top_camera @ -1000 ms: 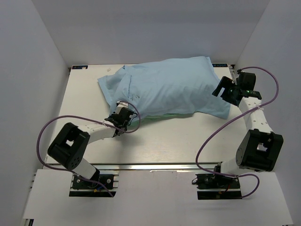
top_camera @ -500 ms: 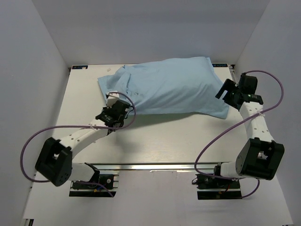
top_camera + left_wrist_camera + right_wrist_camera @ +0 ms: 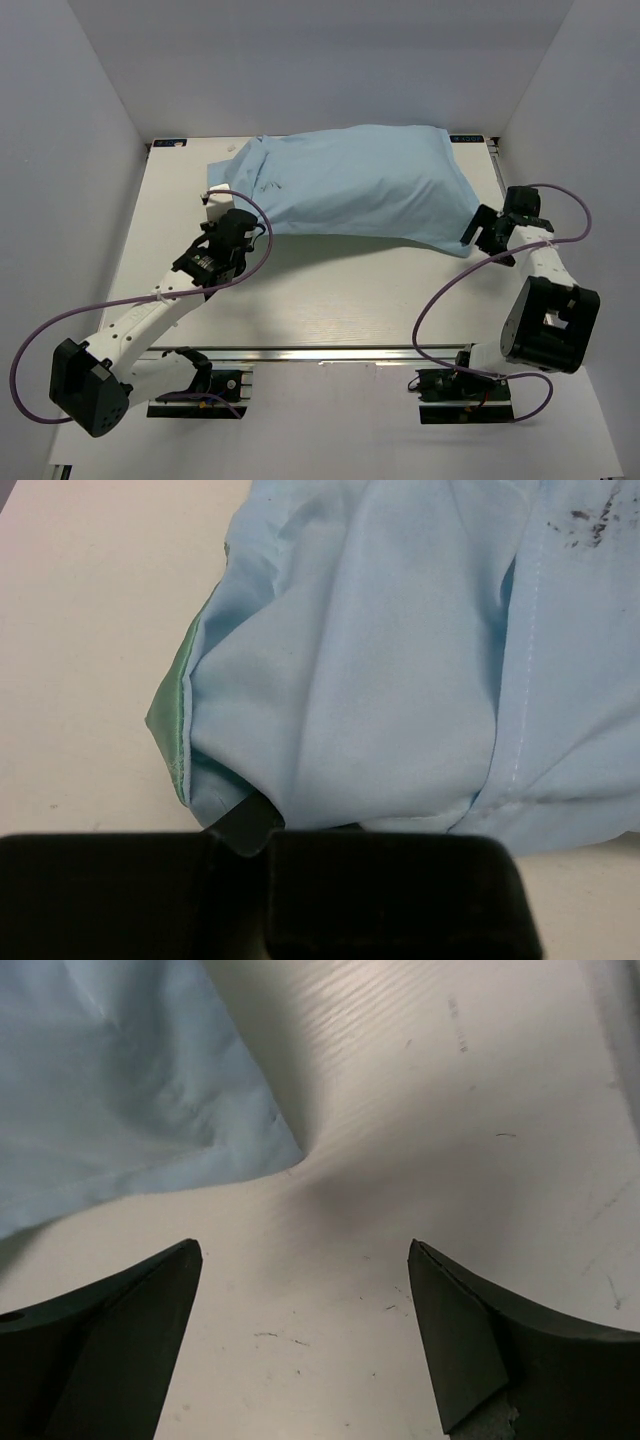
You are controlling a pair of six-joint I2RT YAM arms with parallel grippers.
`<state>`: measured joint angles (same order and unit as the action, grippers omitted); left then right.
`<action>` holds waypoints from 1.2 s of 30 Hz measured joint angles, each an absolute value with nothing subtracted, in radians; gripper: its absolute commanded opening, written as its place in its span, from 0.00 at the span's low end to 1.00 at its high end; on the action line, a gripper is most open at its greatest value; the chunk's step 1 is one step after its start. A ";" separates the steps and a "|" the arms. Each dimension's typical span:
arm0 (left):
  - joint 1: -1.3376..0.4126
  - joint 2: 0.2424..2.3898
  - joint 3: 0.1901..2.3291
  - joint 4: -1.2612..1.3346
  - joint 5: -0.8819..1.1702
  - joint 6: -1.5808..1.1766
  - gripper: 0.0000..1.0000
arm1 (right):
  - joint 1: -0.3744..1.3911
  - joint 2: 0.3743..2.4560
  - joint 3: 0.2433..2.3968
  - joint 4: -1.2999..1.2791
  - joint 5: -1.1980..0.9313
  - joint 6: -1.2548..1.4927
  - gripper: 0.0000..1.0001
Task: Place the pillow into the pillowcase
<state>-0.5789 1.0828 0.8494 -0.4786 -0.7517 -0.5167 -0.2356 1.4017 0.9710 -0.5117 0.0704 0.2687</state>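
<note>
The pale surface (image 3: 330,290) carries the bulging pillowcase (image 3: 350,180), light-blue face up, across its far half; the pillow itself is hidden. The left pincer (image 3: 262,832) is clamped on the pillowcase's left hem. The right pincer (image 3: 305,1255) gapes over bare surface, just beside the right corner.

Thin matt cloth pillowcase (image 3: 350,185) (stitched seam showing); smooth matt table (image 3: 330,290).

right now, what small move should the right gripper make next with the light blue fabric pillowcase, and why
Probably ease the right gripper forward and close on the light blue fabric pillowcase corner: its jaws stand open over white table, the corner just ahead, while the left gripper seems clamped on the hem.
</note>
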 measured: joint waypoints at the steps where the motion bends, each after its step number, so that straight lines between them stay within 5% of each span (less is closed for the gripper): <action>1: -0.579 1.083 0.849 -0.481 -0.751 -0.519 0.00 | -0.236 1.417 0.957 -0.503 0.045 0.245 0.89; 24: -0.579 1.062 0.849 -0.519 -0.815 -0.569 0.00 | -0.233 1.686 0.979 -0.319 -0.281 -0.111 0.82; 27: -0.579 1.062 0.850 -0.519 -0.829 -0.569 0.00 | -0.226 1.719 0.994 -0.304 -0.324 -0.119 0.67; 28: -0.579 1.062 0.850 -0.519 -0.833 -0.569 0.00 | -0.226 1.723 0.995 -0.296 -0.336 -0.124 0.38; 30: -0.579 1.062 0.855 -0.521 -0.840 -0.568 0.00 | -0.224 1.726 0.995 -0.284 -0.358 -0.124 0.06; 31: -0.579 1.062 0.860 -0.522 -0.844 -0.567 0.00 | -0.223 1.726 0.995 -0.279 -0.373 -0.125 0.00; 36: -0.579 1.062 0.918 -0.501 -0.883 -0.517 0.00 | -0.217 1.625 0.991 -0.255 -0.380 -0.071 0.00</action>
